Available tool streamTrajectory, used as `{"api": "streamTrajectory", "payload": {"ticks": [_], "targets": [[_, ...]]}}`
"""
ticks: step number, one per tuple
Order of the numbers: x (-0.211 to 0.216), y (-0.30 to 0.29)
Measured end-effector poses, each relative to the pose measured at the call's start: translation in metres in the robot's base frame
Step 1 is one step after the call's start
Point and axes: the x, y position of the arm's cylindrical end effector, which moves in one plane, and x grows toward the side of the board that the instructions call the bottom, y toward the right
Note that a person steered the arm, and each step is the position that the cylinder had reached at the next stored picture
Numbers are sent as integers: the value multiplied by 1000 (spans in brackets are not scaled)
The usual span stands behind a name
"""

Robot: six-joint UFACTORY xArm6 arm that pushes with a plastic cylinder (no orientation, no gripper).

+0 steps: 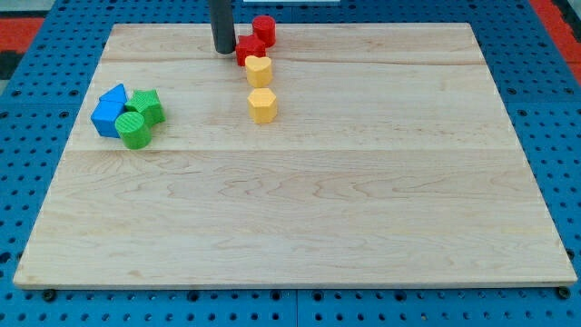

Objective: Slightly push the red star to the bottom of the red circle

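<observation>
Pale wooden board [300,209]; my tip [223,51] beside red star [250,49].

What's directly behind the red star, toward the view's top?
The red circle sits just behind the red star, at its upper right. My tip is at the star's left; nothing is hidden.
</observation>
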Motion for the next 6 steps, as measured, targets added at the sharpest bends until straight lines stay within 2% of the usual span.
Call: {"api": "streamTrajectory", "payload": {"ticks": [6], "targets": [[7,19]]}}
